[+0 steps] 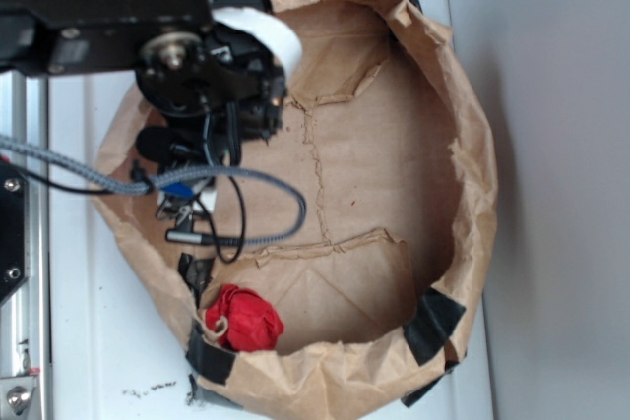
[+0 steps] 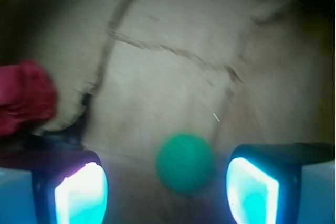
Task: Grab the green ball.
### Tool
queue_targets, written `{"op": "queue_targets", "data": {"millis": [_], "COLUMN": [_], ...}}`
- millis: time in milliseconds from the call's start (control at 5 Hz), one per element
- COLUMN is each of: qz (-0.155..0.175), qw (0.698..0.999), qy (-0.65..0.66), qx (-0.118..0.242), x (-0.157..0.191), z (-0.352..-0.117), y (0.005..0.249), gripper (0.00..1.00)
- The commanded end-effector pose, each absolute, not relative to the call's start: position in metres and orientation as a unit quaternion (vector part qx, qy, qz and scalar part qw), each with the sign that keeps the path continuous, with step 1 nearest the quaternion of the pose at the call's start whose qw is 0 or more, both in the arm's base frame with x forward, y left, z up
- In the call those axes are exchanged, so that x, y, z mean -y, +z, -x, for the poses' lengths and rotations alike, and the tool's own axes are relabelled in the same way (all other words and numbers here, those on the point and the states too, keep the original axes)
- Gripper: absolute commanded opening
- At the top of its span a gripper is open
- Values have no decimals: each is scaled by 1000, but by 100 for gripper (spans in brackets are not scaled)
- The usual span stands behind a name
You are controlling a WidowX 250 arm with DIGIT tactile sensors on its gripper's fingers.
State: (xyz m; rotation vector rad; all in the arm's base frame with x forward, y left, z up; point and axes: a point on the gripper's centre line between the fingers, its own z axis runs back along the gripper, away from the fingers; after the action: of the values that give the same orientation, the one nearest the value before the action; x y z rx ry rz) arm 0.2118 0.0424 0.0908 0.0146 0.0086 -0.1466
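While the gripper (image 2: 167, 192) has its fingers wide apart, the green ball (image 2: 185, 162) sits between them in the paper bag (image 1: 472, 194).

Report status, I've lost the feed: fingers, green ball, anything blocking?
Gripper open, empty. Green ball between the fingers, not gripped. Red lump off to one side, not blocking.
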Motion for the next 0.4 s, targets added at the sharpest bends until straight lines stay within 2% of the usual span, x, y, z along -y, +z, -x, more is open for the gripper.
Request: {"op": "queue_targets", "data": {"millis": [0,200], "qz": [-50,-66], "qw": [995,992], "qy": [-87,-102], "qx": [-22,-40], "x": [-25,-19], "z": [-220,-221], "y": [80,57], "gripper": [100,100]}}
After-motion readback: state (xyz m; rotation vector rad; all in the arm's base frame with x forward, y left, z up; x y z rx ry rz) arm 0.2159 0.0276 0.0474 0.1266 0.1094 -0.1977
